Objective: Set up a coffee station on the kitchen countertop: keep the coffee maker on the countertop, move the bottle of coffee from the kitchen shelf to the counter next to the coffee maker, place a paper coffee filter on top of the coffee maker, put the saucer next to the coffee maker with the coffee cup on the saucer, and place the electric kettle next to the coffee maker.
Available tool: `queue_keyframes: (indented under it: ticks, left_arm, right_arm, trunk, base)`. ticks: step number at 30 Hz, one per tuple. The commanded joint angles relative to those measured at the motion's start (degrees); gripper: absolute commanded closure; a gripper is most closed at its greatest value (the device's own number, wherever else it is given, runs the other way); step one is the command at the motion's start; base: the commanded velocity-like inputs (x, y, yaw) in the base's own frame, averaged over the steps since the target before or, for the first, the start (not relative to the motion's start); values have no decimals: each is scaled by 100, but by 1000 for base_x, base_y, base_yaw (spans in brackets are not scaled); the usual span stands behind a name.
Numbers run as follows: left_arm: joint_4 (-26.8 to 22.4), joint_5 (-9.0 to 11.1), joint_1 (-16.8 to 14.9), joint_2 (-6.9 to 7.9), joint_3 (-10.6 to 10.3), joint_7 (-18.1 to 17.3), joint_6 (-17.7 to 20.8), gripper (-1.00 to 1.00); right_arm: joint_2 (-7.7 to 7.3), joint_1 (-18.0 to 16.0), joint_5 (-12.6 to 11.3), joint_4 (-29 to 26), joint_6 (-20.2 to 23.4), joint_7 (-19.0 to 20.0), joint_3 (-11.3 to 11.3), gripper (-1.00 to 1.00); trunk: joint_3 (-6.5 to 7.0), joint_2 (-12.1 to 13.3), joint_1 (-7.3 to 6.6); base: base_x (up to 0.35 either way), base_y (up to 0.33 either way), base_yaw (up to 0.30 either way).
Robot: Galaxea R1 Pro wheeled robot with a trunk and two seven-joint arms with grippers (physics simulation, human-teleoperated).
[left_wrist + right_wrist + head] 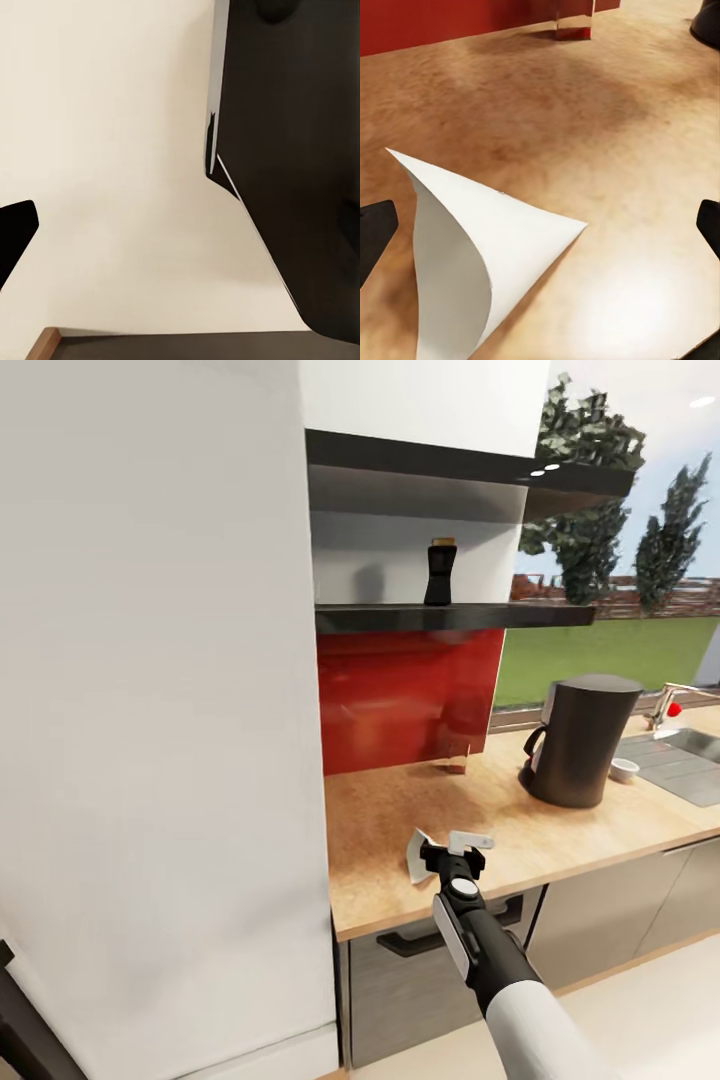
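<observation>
Not far along imo. Right gripper point(452, 847) is low over the desk point(600, 830) w/ its fingers point(375, 229) spread wide, paper coffee filter point(472, 255) lying between them but not pinched yet. It's a thin white cone, curled, matte, lying on its side on the speckled wood-look top. Coffee maker point(580, 740) sits further along the desk, well beyond the fingertips: dark, smooth, cylinder-ish w/ a handle, nothing on top. Bottle of coffee point(440, 572) still up on the shelf point(500, 616). Left gripper: can't tell its state, wrist cam just shows pale wall and a dark panel.
</observation>
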Motion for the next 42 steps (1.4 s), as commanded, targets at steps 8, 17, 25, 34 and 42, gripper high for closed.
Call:
queue_keyframes:
  ticks: [8,17,25,34,42]
  left_arm:
    - [-3,13,2,-3,10,7,-10,-100]
    - [-1,13,2,-9,10,7,-3,-100]
    - [5,13,2,-9,10,7,-3,-100]
    - [7,13,2,-9,10,7,4,-100]
    - [7,13,2,-42,10,7,1,-100]
  right_arm:
    - [0,-4,1,135,39,-32,6,-100]
    - [0,-4,1,335,30,-29,4,-100]
    - [0,-4,1,450,24,-24,4,-100]
    - [0,-4,-1,569,24,-23,-3,-100]
    - [0,-4,0,832,-407,-27,-3,-100]
  trunk:
    - [-11,-10,4]
    - [-11,-10,4]
    - [-11,-10,4]
    - [-11,-10,4]
    - [-11,-10,4]
  base:
    - [49,-20,0]
    - [1,0,0]
    - [0,0,0]
    - [97,0,0]
    - [20,0,0]
